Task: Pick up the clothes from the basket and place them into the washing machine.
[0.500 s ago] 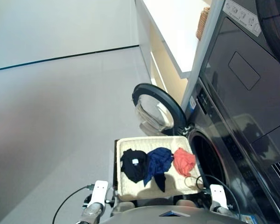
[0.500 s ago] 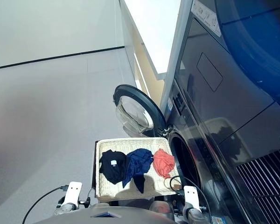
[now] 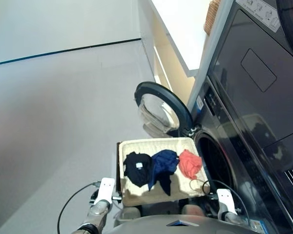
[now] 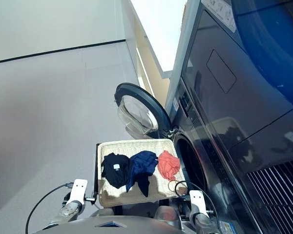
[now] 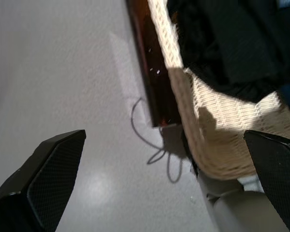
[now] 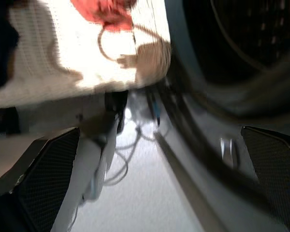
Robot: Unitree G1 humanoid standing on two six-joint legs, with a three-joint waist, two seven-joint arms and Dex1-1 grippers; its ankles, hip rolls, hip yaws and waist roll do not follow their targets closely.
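The cream wicker basket stands in front of me with the clothes side by side in it: a black garment with a pale tag, a navy one and a coral one. To its right is the dark washing machine, its drum mouth uncovered and its round door swung wide beyond the basket. My left gripper is open over the floor at the basket's near left corner. At the near right corner, between the basket and the drum, my right gripper is open and holds nothing.
A dark brown stand carries the basket. A thin cable loops over the basket's right edge, and more cable lies on the floor. A dark flat-fronted unit sits above the washer. A small brown basket stands on the white counter.
The whole picture has shifted slightly with the camera. My left arm shows a little further forward beside the basket. The clothes lie as before.
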